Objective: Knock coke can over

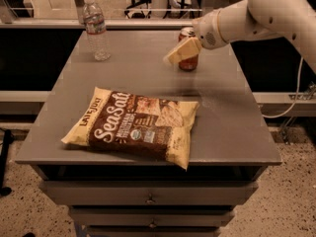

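The red coke can stands upright at the back right of the grey table, its silver top showing. My gripper reaches in from the right on a white arm. Its cream fingers cross in front of the can's upper left side and hide part of it. Whether they touch the can I cannot tell. The gripper holds nothing.
A clear plastic water bottle stands at the back left corner. A large brown and yellow sea-salt chip bag lies flat at the front middle. Drawers are below the tabletop. A cable hangs at the right.
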`<state>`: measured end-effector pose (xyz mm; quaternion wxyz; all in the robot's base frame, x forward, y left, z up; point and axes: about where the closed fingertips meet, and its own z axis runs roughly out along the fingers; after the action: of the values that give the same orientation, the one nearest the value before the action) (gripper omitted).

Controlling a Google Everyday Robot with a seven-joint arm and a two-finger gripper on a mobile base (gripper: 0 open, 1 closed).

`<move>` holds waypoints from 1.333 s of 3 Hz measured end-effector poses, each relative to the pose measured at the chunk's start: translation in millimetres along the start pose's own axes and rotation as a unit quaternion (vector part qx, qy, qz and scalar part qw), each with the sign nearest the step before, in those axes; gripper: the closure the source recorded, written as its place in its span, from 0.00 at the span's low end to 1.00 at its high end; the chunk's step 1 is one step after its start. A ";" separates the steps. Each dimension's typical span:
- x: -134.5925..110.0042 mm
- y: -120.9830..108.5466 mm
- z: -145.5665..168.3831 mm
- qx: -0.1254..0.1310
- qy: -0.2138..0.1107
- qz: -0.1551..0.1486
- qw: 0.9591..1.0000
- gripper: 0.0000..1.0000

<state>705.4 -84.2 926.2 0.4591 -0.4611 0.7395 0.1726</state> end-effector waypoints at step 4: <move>-17.8 -11.0 -45.8 0.024 -0.028 -0.014 0.999 0.00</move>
<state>693.6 -111.7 966.7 0.4933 -0.4553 0.7235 0.1609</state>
